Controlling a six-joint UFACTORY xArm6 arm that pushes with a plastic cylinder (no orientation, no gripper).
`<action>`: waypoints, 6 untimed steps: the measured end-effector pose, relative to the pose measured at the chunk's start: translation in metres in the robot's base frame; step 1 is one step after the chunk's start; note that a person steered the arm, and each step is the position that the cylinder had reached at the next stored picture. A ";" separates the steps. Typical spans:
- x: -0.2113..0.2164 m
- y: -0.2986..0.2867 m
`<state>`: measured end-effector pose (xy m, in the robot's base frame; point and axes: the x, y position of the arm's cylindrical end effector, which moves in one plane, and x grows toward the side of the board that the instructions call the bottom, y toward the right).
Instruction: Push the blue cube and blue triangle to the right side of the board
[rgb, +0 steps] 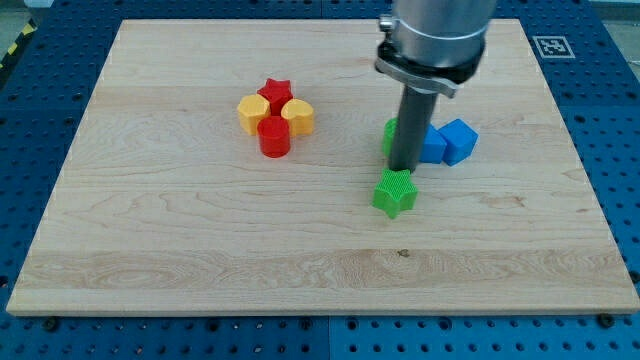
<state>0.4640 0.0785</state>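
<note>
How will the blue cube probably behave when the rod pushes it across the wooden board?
The blue cube looks rigid with flat faces, so it should slide rather than roll. It seems to touch the other blue block, so both may move together. My tip is at their left, beside the green star.

Pale wooden board (200, 230) fills most of the view; grain runs left to right, small dark knot near 5 o'clock. Board rests on blue perforated table (615, 120), visible along all edges. White fiducial tag (549, 45) at 2 o'clock, just off the board corner. Yellow-black hazard tape (14, 50) at 10 o'clock. Lighting even, soft shadows.
</note>
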 end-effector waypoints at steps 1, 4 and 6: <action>-0.009 -0.006; -0.021 0.054; -0.031 0.058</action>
